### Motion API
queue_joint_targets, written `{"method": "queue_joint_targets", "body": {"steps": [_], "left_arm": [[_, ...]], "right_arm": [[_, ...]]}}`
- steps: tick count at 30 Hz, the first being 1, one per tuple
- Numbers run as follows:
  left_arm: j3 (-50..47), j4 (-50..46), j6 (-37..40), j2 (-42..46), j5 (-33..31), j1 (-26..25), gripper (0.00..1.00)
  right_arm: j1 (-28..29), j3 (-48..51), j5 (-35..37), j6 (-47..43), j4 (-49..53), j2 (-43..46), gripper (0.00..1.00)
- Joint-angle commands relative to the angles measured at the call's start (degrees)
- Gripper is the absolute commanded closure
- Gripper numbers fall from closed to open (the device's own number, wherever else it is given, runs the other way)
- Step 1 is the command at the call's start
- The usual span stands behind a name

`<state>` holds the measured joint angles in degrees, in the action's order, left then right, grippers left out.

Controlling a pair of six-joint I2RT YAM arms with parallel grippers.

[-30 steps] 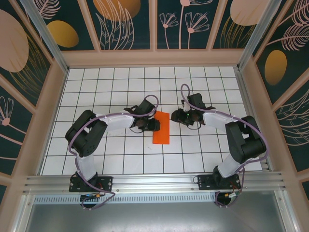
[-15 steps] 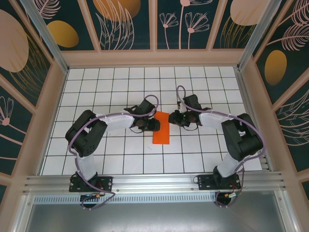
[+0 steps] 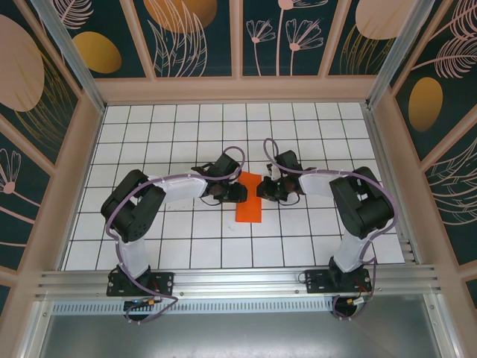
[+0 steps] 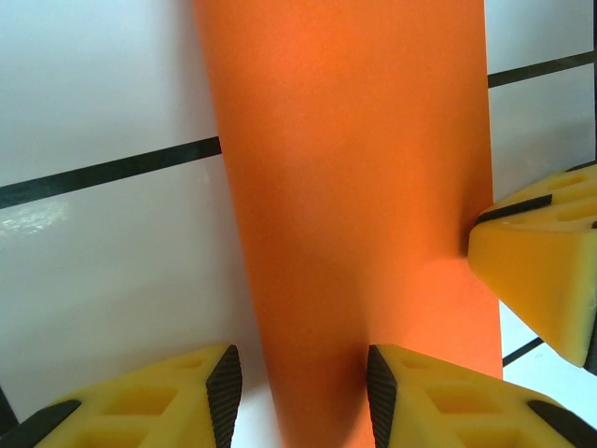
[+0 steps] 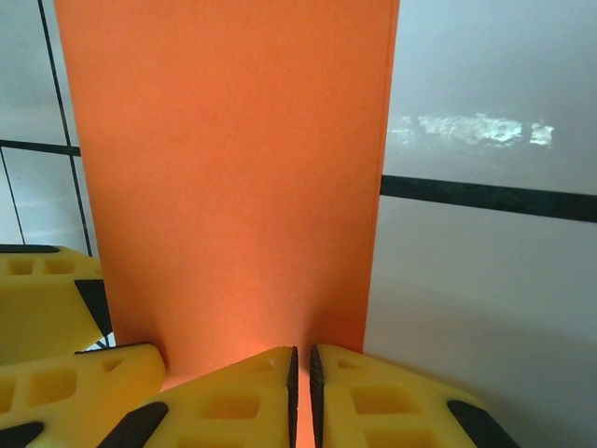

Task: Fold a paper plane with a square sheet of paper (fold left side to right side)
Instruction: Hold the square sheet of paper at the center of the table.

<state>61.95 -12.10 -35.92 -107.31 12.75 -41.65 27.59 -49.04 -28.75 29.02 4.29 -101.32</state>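
Right gripper: the yellow, black-padded fingers (image 5: 373,401) of the right gripper (image 5: 300,373) are drawn almost together. Orange shows in the thin slit between them, so we read it as just over the paper, not pinching it.
Left gripper: the left gripper (image 4: 298,392) stands part-way open. One finger (image 4: 210,401) is over bare tile just beside the paper and the other is over the paper, with the paper's long edge running between them. We see nothing clamped.
Seen from above: the left gripper (image 3: 237,192) is at the paper's left long edge and the right gripper (image 3: 261,189) is at its right long edge. They face each other across the paper's far half.
Paper: the square sheet of paper (image 3: 250,205), thin, bright orange and unmarked, lies flat as a narrow rectangle between the two grippers. Its surface (image 4: 345,187) looks smooth.
Table: the white table with black grid lines (image 3: 186,127) lies under the paper and extends on all sides of it.
Walls: dark panels with floral prints (image 3: 194,37) stand well beyond the paper's far end.
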Motion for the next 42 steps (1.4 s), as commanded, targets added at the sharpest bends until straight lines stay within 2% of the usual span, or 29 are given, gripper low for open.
{"method": "queue_joint_targets", "body": {"steps": [1, 11, 15, 20, 24, 26, 29, 33, 42], "left_arm": [[-0.11, -1.70, 1.47, -2.13, -0.75, -0.80, 0.56], [-0.32, -1.59, 1.29, -1.18, -1.86, -0.79, 0.55], [-0.34, -2.37, 1.44, 1.29, -3.44, -0.72, 0.51], [-0.02, -3.61, 0.64, 6.45, -5.12, -0.62, 0.41], [0.96, -4.76, 0.26, 11.20, -6.36, -0.53, 0.39], [1.33, -4.05, 0.34, 12.52, -4.69, -0.50, 0.42], [0.61, 0.06, -0.96, 12.66, 2.10, -0.57, 0.51], [-1.11, 6.03, -4.06, 10.83, 8.18, -0.57, 0.56], [-2.65, 8.85, -4.86, 5.35, 11.03, -0.58, 0.61]], "right_arm": [[0.62, -1.31, 1.05, -0.62, 3.04, -1.64, 0.84], [0.68, -1.30, 3.17, -1.67, 5.63, -2.64, 0.84], [0.68, -1.39, 3.70, -2.19, 6.63, -2.97, 0.84], [0.62, -1.24, 4.14, -2.49, 7.15, -3.34, 0.84], [0.64, -1.24, 3.88, -2.47, 6.83, -3.45, 0.84], [0.62, -1.31, 3.79, -2.43, 6.74, -3.51, 0.84], [0.64, -1.41, 3.75, -2.56, 6.82, -3.48, 0.84], [0.63, -1.44, 3.59, -2.47, 6.54, -3.57, 0.84], [0.73, -1.36, 3.56, -2.41, 6.35, -3.75, 0.84]]}}
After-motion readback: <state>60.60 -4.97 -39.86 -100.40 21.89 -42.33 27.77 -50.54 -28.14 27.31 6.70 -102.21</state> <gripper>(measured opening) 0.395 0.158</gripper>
